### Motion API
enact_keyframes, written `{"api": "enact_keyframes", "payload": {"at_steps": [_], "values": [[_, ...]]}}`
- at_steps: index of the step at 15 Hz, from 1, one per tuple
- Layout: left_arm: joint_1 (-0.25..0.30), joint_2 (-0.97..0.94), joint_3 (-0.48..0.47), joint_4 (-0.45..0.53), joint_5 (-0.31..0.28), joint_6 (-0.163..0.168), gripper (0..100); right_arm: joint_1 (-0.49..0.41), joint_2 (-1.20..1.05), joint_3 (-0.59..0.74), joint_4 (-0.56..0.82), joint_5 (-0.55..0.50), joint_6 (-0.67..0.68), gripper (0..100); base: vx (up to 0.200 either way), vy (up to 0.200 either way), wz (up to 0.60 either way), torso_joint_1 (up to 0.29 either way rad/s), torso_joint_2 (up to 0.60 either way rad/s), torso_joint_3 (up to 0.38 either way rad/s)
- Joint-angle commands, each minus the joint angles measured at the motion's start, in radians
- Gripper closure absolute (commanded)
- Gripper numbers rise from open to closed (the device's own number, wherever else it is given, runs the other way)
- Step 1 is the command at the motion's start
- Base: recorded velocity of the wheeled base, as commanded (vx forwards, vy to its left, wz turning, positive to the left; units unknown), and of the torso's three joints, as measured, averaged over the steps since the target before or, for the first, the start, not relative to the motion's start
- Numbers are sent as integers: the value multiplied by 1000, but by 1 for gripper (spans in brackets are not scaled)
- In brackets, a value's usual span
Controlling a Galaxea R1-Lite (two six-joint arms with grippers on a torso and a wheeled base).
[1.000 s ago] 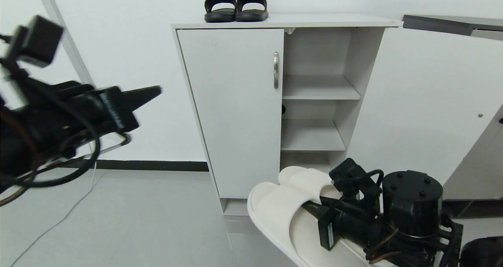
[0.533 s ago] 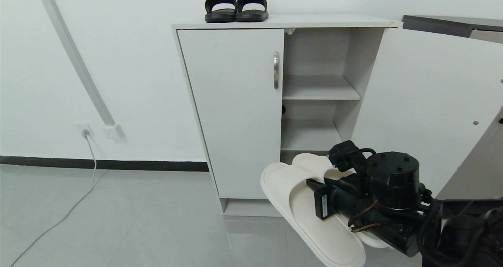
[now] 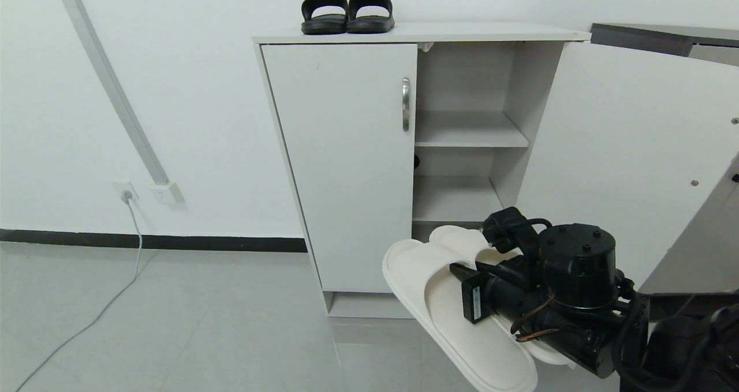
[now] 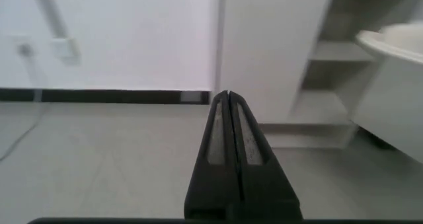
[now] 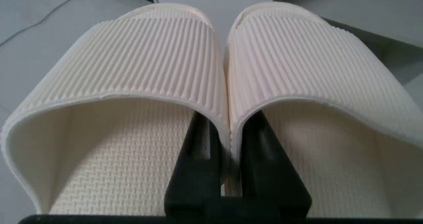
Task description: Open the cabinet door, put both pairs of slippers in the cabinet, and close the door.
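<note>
A white cabinet (image 3: 340, 167) stands against the wall, its left door shut and its right door (image 3: 623, 149) swung wide open. Bare shelves (image 3: 467, 132) show inside. A pair of black slippers (image 3: 347, 12) rests on the cabinet top. My right gripper (image 3: 462, 273) holds a pair of white slippers (image 3: 439, 299) in the air, low in front of the open compartment, toes towards the cabinet. In the right wrist view the gripper (image 5: 225, 151) is shut on the adjoining inner strap edges of the white slippers (image 5: 152, 59). My left gripper (image 4: 228, 100) is shut and empty, above the floor left of the cabinet (image 4: 277, 45).
A wall socket with a grey cable (image 3: 124, 196) sits low on the wall at the left, and a pipe (image 3: 109, 92) runs diagonally above it. A grey piece of furniture (image 3: 664, 37) stands behind the open door. Open grey floor (image 3: 202, 323) lies in front of the cabinet.
The left arm has withdrawn out of the head view. My right gripper has brought the white slippers slightly closer to the open compartment; over the last half second it has barely moved.
</note>
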Motion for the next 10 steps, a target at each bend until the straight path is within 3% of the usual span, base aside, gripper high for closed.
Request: {"api": "enact_keyframes", "payload": {"at_steps": [1,2,3,4,5,7,10], "values": [[-2,-20,11,-2,-5,-1,100,1,3,-1,-2,-1,-1,100,0,0,0,0,0,0],[0,-20,10,1,-1,-1,100,3,3,-2,-5,-1,-1,100,0,0,0,0,0,0],[0,-20,8,6,52,16,100,3,3,-1,-5,-1,-3,100,0,0,0,0,0,0],[0,-20,17,25,110,54,100,3,3,-1,-5,-1,-3,100,0,0,0,0,0,0],[0,-20,17,25,110,73,100,4,3,-2,-5,-3,-4,100,0,0,0,0,0,0],[0,-20,17,24,22,73,100,12,3,-8,-5,-20,-4,100,0,0,0,0,0,0],[0,-20,17,24,22,71,100,38,50,-111,3,-169,8,100,0,0,0,0,0,0]]}}
